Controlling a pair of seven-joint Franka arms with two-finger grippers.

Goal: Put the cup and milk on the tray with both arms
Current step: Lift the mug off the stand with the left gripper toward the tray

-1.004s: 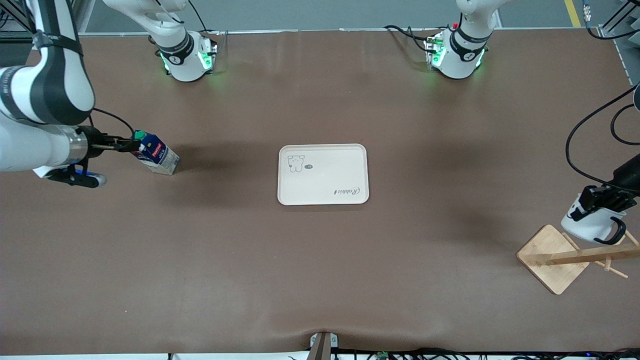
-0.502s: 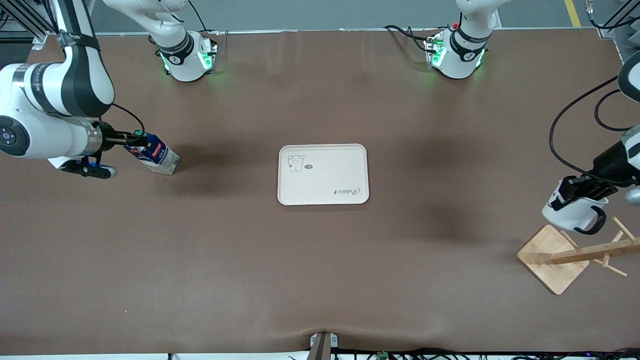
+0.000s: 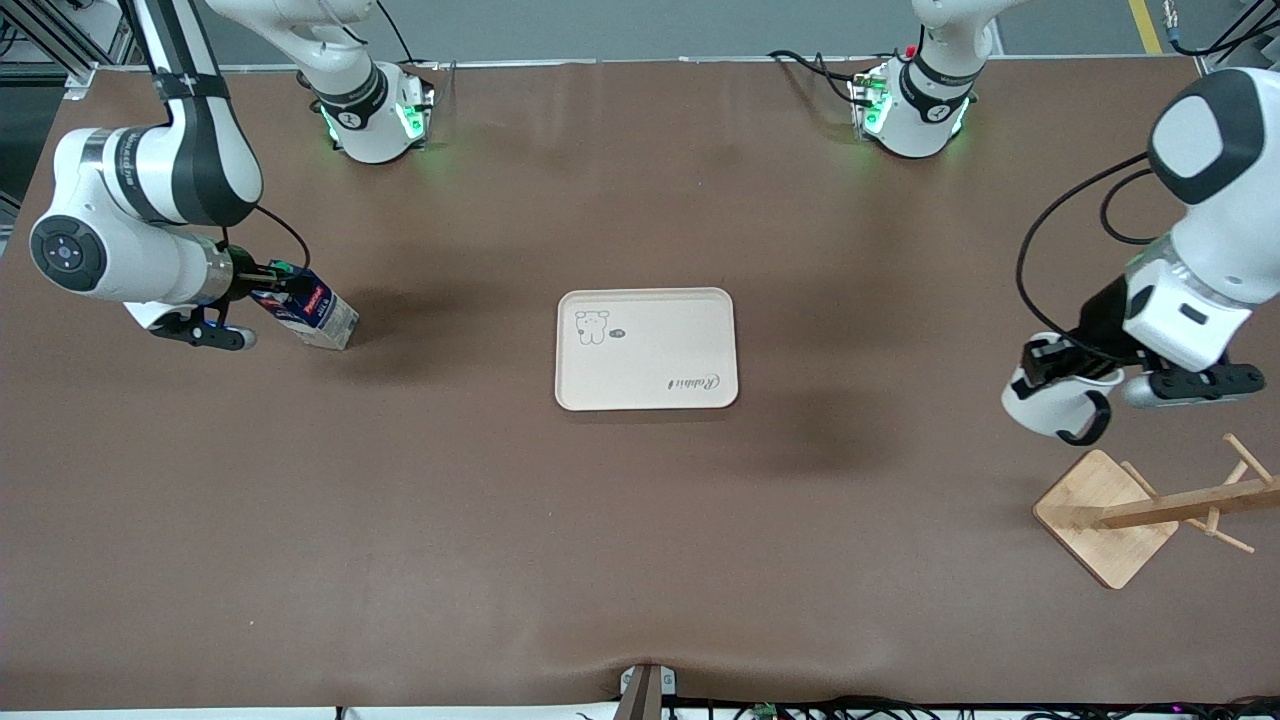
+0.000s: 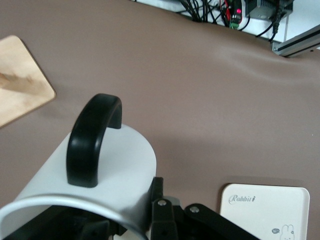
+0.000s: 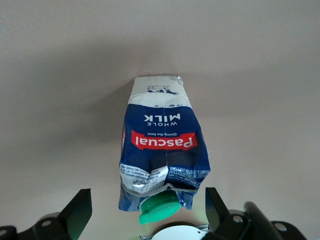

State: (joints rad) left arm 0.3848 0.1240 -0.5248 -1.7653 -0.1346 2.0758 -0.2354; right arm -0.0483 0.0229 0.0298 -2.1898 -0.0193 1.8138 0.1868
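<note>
Cup carried trayward in left jaws, milk upright between spread right jaws

Brown table fills nearly whole front view, surface smooth with soft shadows. Cream tray lies flat at frame centre, rabbit drawing at its upper corner, cursive script at its lower corner. Milk carton stands on table at middle of frame's edge, toward right arm's end. Wooden rack base sits at lower corner of frame, toward left arm's end. Two arm bases stand along top edge.
</note>
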